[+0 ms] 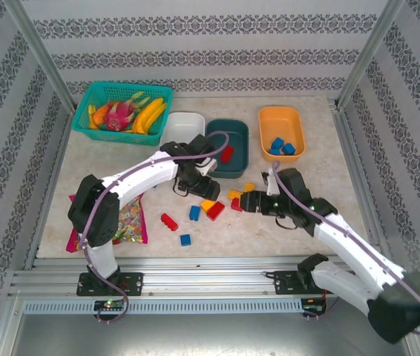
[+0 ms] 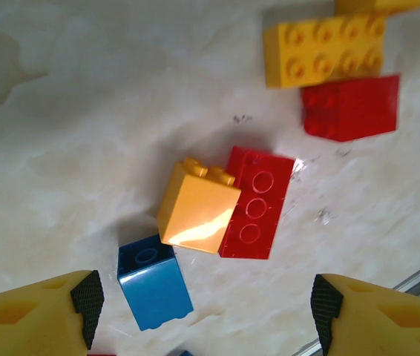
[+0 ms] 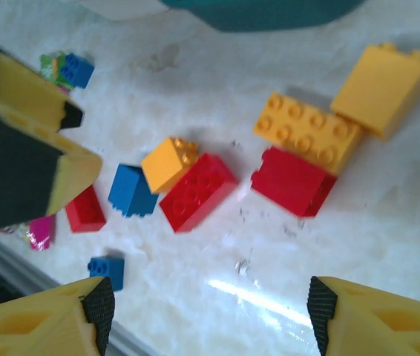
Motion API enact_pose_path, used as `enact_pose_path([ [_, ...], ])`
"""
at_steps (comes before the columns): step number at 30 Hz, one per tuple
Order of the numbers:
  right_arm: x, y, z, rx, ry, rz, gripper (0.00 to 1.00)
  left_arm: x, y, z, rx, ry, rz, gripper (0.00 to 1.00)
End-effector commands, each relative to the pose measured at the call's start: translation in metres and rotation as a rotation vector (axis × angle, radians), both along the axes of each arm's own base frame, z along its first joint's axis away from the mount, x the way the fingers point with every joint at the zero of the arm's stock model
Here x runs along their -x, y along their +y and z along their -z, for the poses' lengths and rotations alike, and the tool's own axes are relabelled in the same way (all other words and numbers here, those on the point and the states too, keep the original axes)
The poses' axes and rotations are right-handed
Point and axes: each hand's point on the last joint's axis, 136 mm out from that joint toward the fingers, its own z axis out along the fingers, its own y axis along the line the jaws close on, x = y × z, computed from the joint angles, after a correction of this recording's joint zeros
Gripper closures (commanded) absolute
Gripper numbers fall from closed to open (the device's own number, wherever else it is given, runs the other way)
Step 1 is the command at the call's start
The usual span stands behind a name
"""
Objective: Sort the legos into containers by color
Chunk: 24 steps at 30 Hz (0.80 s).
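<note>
Walls (image 1: 195,30) are sporting grey floral stripes, tabletop (image 1: 106,159) is looking creamy marble. White tub (image 1: 183,126), dark teal tub (image 1: 238,137), orange tub (image 1: 280,122) are lining the top; legos (image 1: 215,211) mid-frame are showing red, blue, yellow-orange.

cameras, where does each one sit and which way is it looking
top external: above and behind the bases, looking down on the table; both arms show, with left end effector and right end effector.
left wrist: on the left arm, looking down; own fingertips at the bottom.
right wrist: on the right arm, looking down; own fingertips at the bottom.
shared: both wrist views see the orange brick against the red brick.
</note>
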Motion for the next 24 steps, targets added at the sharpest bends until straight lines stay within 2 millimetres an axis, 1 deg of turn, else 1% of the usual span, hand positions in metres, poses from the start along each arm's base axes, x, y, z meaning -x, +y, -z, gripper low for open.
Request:
enact_pose_path([
  [1,0.012,0.009,-0.012,-0.141,0.010,0.013,0.26,0.009,0.010,0.020,-0.100,0.017,0.131,0.24],
  [4,0.023,0.008,-0.003,-0.153,0.057,0.012,0.26,0.010,0.004,0.029,-0.101,0.040,0.160,0.28],
  [7,0.027,0.011,-0.001,-0.170,0.077,-0.004,0.25,0.015,0.001,0.037,-0.123,0.054,0.193,0.30],
  [13,0.026,0.011,-0.002,-0.172,0.075,0.001,0.25,0.019,0.001,0.051,-0.177,0.059,0.229,0.32],
  [21,0.022,0.013,-0.005,-0.173,0.070,0.005,0.25,0.009,0.001,0.059,-0.204,0.037,0.201,0.44],
  [24,0.020,0.014,-0.006,-0.171,0.069,-0.002,0.25,0.007,-0.003,0.059,-0.193,0.037,0.196,0.47],
])
